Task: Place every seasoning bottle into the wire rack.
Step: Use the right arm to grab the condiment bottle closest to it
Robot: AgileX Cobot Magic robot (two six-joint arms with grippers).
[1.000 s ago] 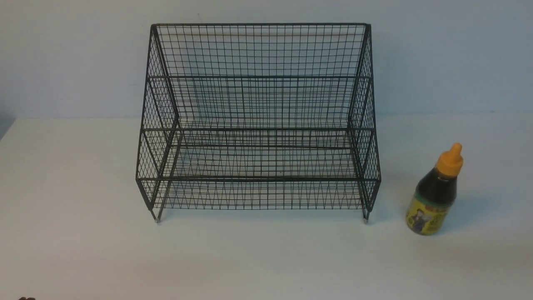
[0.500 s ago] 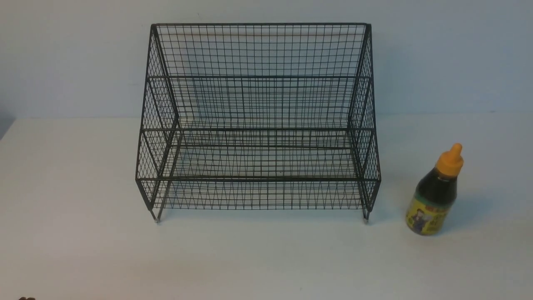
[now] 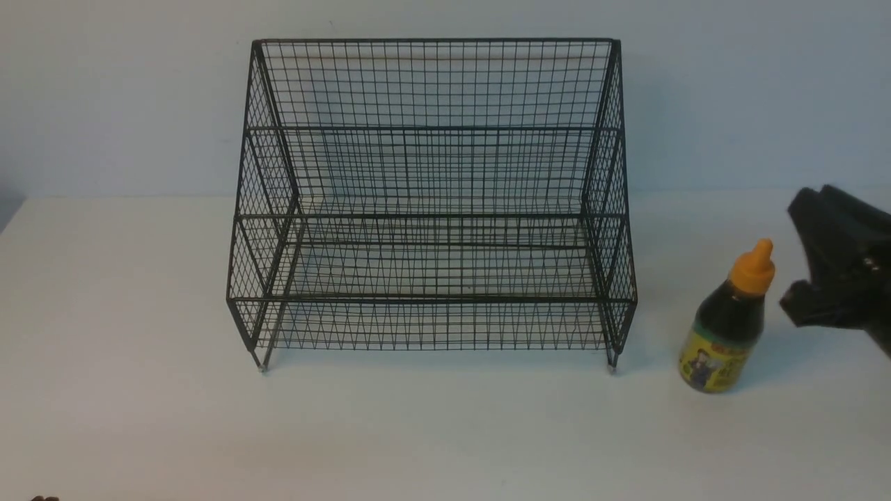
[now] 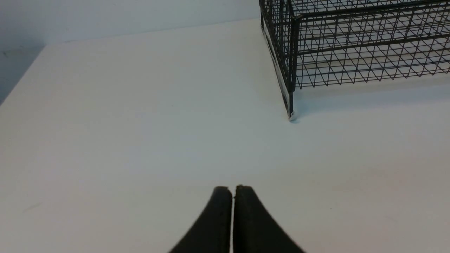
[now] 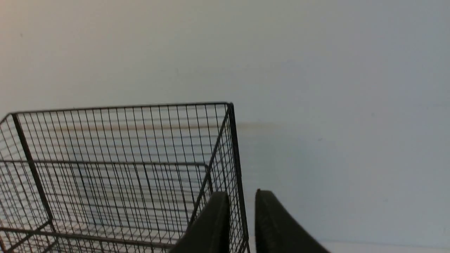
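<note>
One seasoning bottle (image 3: 727,327) with dark liquid, an orange pointed cap and a yellow-green label stands upright on the table, to the right of the wire rack (image 3: 431,209). The black two-tier rack is empty. My right gripper (image 3: 807,209) hangs at the right edge, just right of the bottle's cap and apart from it. In the right wrist view its fingers (image 5: 242,193) are slightly parted and empty, aimed past the rack's right back corner (image 5: 230,105). My left gripper (image 4: 232,188) is shut and empty, low over the table, short of the rack's front left foot (image 4: 291,117).
The white table (image 3: 139,348) meets a pale wall behind the rack. The table's left edge (image 4: 21,80) shows in the left wrist view.
My right gripper has come into the front view from the right edge, beside the bottle. The bottle, the rack and the left arm have not moved.
</note>
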